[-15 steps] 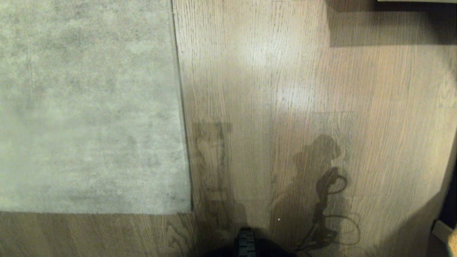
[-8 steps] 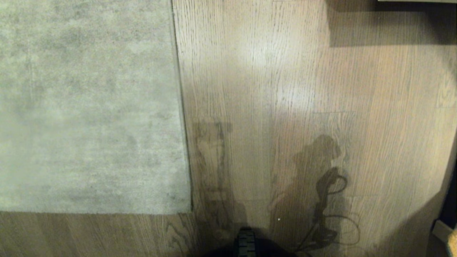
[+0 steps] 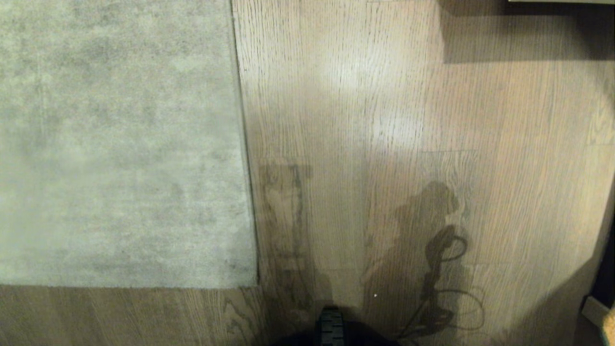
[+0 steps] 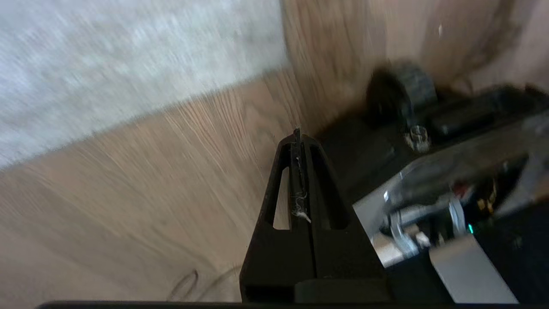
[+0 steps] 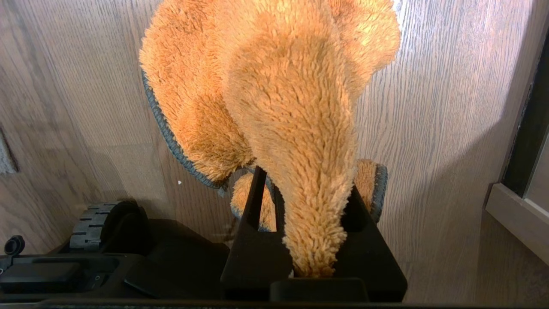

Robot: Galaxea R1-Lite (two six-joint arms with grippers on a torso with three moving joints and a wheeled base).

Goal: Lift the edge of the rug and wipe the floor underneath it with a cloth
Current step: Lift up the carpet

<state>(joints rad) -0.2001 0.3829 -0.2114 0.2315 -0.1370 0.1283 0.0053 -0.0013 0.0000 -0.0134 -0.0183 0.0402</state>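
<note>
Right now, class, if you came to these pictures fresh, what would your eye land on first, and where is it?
First, the fluffy orange cloth, clamped in the right gripper and hanging above the floor. Next, the big pale grey rug filling the head view's left side, its edge and corner lying flat on the wood. The left gripper, shut and empty, hangs over bare floor near that corner.

The left end effector has its two black fingers pressed flat together with nothing between them, and it hangs above the floor just in front of the robot's base. The right end effector also hangs above the floor beside the base, its fingers clamped on the cloth.
</note>
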